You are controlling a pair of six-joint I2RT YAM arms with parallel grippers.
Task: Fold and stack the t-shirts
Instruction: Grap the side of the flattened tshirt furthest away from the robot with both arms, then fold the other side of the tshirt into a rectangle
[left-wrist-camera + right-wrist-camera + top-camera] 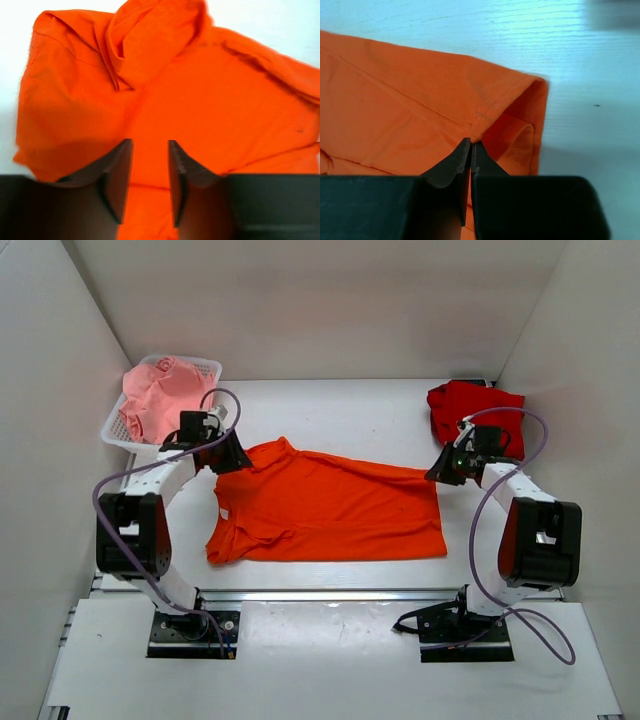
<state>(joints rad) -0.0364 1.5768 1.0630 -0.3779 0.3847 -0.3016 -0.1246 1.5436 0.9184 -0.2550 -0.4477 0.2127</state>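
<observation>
Orange t-shirt [330, 510] lies spread on the table [330, 410], long axis running arm to arm; we have our right gripper [471, 145] pinching its far hem corner and our left gripper [150, 150] parted over the opposite end.

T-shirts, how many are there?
3. The orange t-shirt lies spread out in the middle; the red t-shirt is bunched at the far right; the pink t-shirt sits in the white basket, far left. More could hide beneath it.
</observation>
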